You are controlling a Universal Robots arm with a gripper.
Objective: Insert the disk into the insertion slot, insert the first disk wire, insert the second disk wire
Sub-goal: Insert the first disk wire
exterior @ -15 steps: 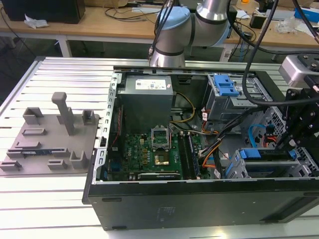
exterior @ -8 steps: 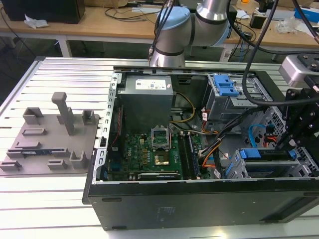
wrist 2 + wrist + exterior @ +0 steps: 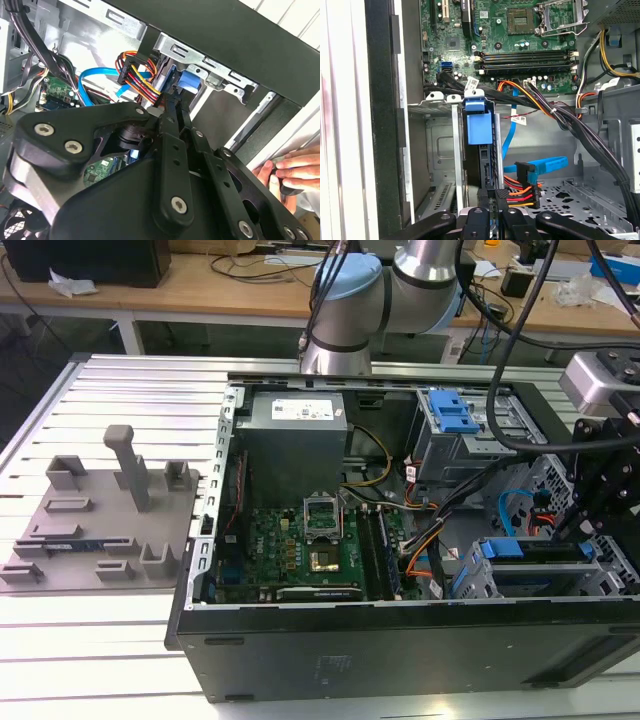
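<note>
Already the disk [image 3: 479,130] sits in the slot [image 3: 440,150], and the gripper [image 3: 493,202], which is clenched, whether on something or not I cannot tell, is at its rear edge just beside the power plug [image 3: 522,192], so any push should, I judge, go straight and gently.

The disk [image 3: 481,165] stands on edge inside the insertion slot [image 3: 438,146], its dark body between grey sheet-metal walls and its bright blue carrier tab at the slot mouth. The multi-coloured wire plug [image 3: 521,194] and the flat blue wire [image 3: 543,164] lie just beside the disk's far end. Plug seating not discernible.
</note>
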